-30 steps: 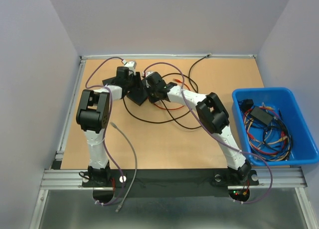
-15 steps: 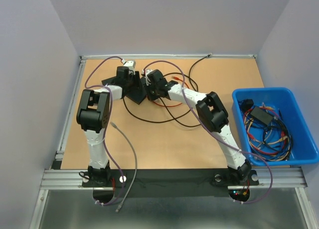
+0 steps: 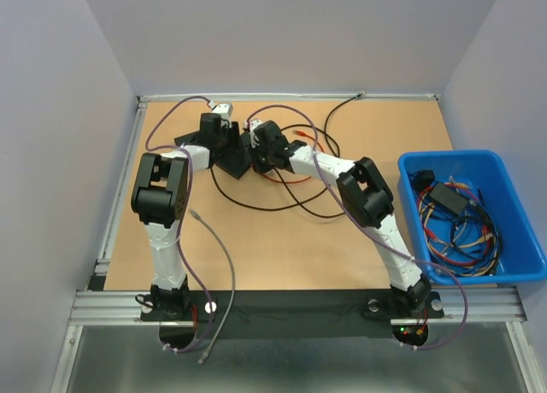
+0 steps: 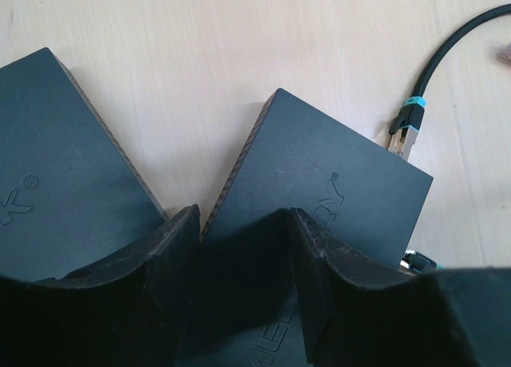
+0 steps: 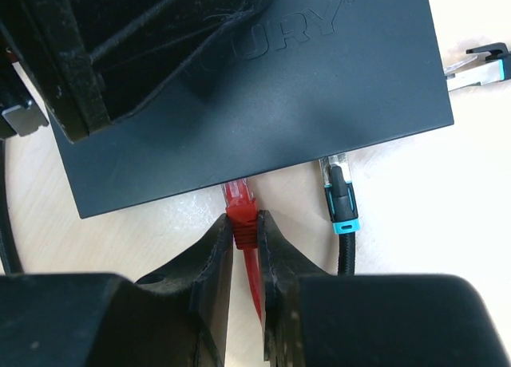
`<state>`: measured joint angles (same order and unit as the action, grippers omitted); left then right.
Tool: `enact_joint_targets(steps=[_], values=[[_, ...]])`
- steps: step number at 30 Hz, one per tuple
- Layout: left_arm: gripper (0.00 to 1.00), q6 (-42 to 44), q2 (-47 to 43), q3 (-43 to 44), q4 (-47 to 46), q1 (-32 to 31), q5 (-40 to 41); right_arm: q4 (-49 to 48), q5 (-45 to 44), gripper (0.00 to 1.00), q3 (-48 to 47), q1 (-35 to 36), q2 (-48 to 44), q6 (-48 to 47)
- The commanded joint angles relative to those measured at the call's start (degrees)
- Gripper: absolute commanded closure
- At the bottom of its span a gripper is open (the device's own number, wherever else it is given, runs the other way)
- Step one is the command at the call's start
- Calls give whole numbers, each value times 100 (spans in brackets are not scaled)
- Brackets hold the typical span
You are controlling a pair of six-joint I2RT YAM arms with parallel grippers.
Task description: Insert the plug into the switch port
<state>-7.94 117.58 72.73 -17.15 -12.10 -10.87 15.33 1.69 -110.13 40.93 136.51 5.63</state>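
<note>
Black casing of the switch (image 3: pixel 235 166) shows from above, with the left gripper (image 3: pixel 224 143) and right gripper (image 3: pixel 255 147) close together over it. A blue bin (image 3: pixel 453 156) sits well to its right.

On the left wrist I see the jaws partly apart. One finger (image 4: pixel 172 251) is at the switch's left edge and the other lies on its top, so they are not closed around it. A second dark box (image 4: pixel 56 151) lies just left of the switch.

On the right wrist, the jaws pinch the red plug (image 5: pixel 242 217). Its tip is at the switch's front edge, just left of a plugged-in black cable (image 5: pixel 342 215).
</note>
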Motion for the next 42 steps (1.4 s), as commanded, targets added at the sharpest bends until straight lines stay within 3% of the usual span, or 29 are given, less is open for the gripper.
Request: enact_joint_targets(steps=[1,10,20,30,42], values=[[47,-304,415,-356,2031,-715,-1347,-2869,-143,98,175,-6,-853,228],[47,-243,397,-338,2031,-733,-1426,-3150,-512,94,1211,29,-1503,307],[47,-418,275,-356,1952,-698,-1146,-3229,-565,59,1801,29,-1917,334],[46,-594,-182,30,2294,-513,-452,-3256,-504,52,2293,29,-2427,351],[46,-981,-1254,260,2313,-267,235,-3230,-363,50,3954,310,-4236,808]])
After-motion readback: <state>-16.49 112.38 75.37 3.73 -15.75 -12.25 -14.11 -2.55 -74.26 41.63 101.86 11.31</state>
